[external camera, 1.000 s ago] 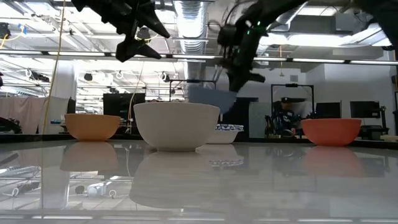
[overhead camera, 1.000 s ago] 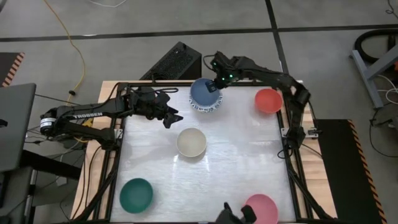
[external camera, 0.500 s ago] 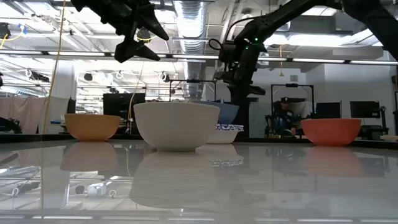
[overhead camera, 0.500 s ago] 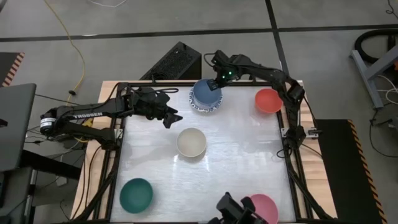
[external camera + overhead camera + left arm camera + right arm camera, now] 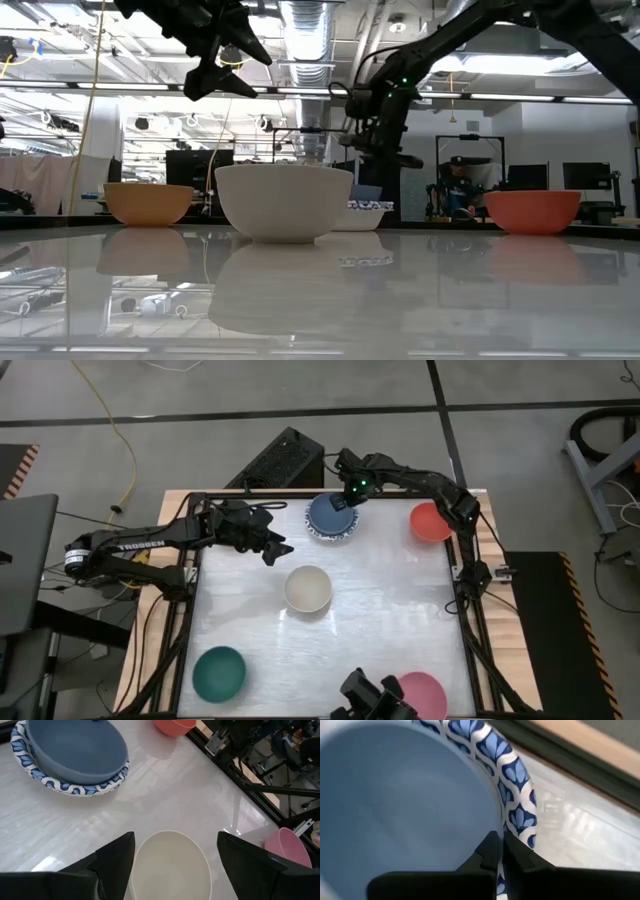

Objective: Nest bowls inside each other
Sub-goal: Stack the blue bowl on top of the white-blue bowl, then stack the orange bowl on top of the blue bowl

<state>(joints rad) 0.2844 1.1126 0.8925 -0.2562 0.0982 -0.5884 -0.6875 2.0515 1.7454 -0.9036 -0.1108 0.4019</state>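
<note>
Since 1 s ago the blue bowl [image 5: 331,515] has come down from a tilted, lifted pose & now sits level inside the white patterned-rim bowl [image 5: 318,532] at the far edge of the bench [image 5: 390,610]; right arm has lowered w/ it. Right tool [image 5: 343,502] sits over the blue bowl's far rim; in the right wrist view its fingers [image 5: 490,851] are nearly together w/ the bowl's wall btwn them, so it looks clamped on the rim, tho only a thin gap shows. Left tool [image 5: 272,548] hangs above the bench, just left of the nested pair & near the cream bowl [image 5: 307,588]; its jaws stand wide apart, holding nothing, and in the left wrist view the cream bowl shows btwn the fingers [image 5: 115,862] well below them. Red bowl [image 5: 431,521] at far right corner. Teal bowl [image 5: 219,672] near left corner. Pink bowl [image 5: 421,695] at near edge, right of centre. Low view also shows an orange bowl [image 5: 148,203] on the left.
</note>
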